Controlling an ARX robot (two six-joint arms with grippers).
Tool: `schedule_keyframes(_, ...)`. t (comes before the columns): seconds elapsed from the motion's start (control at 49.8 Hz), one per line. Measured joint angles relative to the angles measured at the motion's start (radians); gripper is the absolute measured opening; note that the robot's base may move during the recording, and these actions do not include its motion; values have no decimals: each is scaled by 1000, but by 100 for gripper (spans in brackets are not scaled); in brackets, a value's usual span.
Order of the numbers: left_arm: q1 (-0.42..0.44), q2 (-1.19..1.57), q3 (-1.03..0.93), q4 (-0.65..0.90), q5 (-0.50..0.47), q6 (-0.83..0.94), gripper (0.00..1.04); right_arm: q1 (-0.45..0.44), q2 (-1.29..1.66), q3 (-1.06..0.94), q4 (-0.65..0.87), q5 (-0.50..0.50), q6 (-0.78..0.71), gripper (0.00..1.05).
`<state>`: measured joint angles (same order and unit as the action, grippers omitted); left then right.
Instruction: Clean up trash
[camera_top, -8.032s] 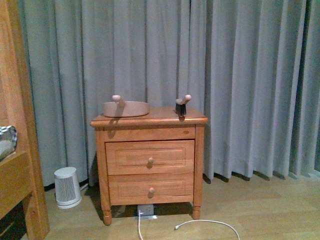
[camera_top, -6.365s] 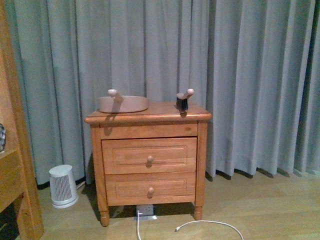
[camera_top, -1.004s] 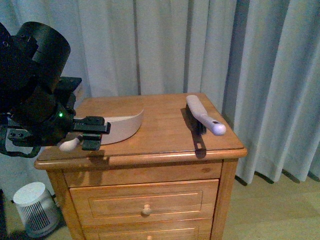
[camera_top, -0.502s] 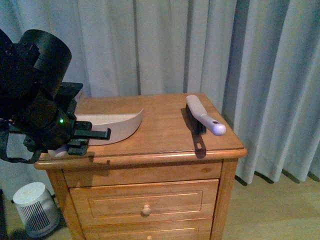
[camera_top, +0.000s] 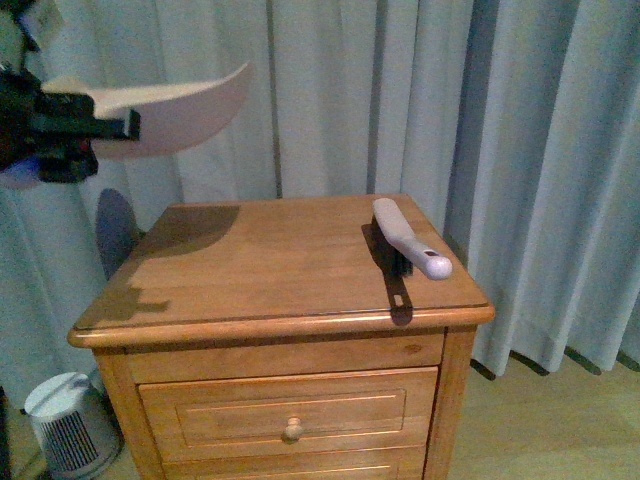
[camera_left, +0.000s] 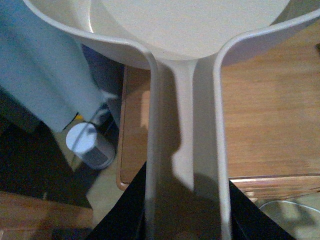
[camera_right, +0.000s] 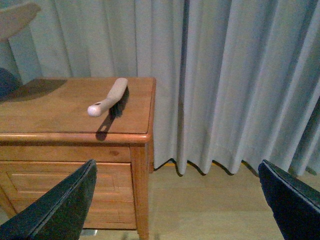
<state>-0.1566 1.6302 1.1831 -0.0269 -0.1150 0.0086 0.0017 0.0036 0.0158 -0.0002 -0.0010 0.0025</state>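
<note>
Well above the nightstand (camera_top: 260, 270), the left claw (camera_top: 120, 125) is clamped on the handle of the dustpan (camera_top: 180, 105), one dark finger on each side of the handle. The pan juts out from the claw toward the curtain (camera_top: 340, 90), clear of the wooden top. In the left wrist view, the part of the pan's inside that shows is bare and pale.

The right claw (camera_right: 172, 210) has its fingers spread wide apart and grips nothing. Ahead of it, a brush (camera_top: 405, 235) lies flat on the nightstand top near the side edge, well below the left claw and off to its right.

Under the left claw, the top drawer (camera_top: 275, 415) is shut, so its contents are hidden. A small white heater (camera_top: 65, 420) stands on the floor beside the nightstand.

The trash shows in none of the views.
</note>
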Motion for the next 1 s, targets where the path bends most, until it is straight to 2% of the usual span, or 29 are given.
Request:
schedule_keyframes(0.321, 19, -438, -311, 208, 68, 162, 27, 0, 0, 0, 0, 0, 0, 97)
schedule_keyframes(0.482, 47, -664, -445, 200, 105, 230, 27, 0, 0, 0, 0, 0, 0, 97)
schedule_keyframes(0.703, 65, -838, -535, 150, 124, 274, 27, 0, 0, 0, 0, 0, 0, 97)
schedule_keyframes(1.004, 88, -904, -580, 122, 138, 269, 27, 0, 0, 0, 0, 0, 0, 97)
